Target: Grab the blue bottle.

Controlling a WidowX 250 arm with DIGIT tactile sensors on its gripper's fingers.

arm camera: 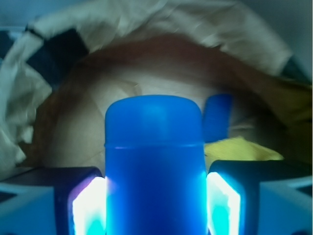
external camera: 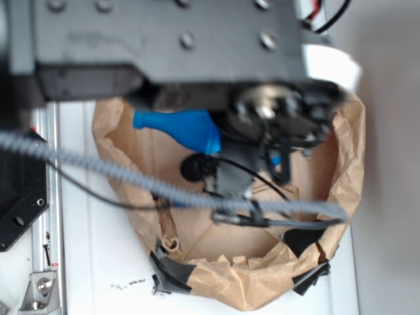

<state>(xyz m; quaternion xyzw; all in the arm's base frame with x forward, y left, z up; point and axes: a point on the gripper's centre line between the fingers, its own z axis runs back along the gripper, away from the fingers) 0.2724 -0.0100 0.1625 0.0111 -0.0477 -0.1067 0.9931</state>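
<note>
A crumpled brown paper bag (external camera: 341,164), patched with black tape (external camera: 172,272), sits open on a white surface (external camera: 105,262). Inside lie a yellow cloth (arm camera: 239,148) and a flat blue piece (arm camera: 217,116).

The blue bottle (arm camera: 154,171) looks like smooth, slightly glossy plastic. The brown bag (external camera: 230,282) is crumpled matt paper. The yellow cloth (arm camera: 242,149) looks soft.

Robotics lab bench, not a home or kitchen. Pale, bare tabletop (external camera: 98,262) around the bag. Slotted aluminium rail (external camera: 47,197) with a bolted bracket (external camera: 41,287) off to the claw's side. Black perforated mounting plate (external camera: 20,197) beside that rail. Grey braided cable (external camera: 98,167) and thin black wires strung across the view. Crumpled brown paper bag (external camera: 249,282), patched with black tape (external camera: 172,274), lying around the claw as a makeshift container.
</note>
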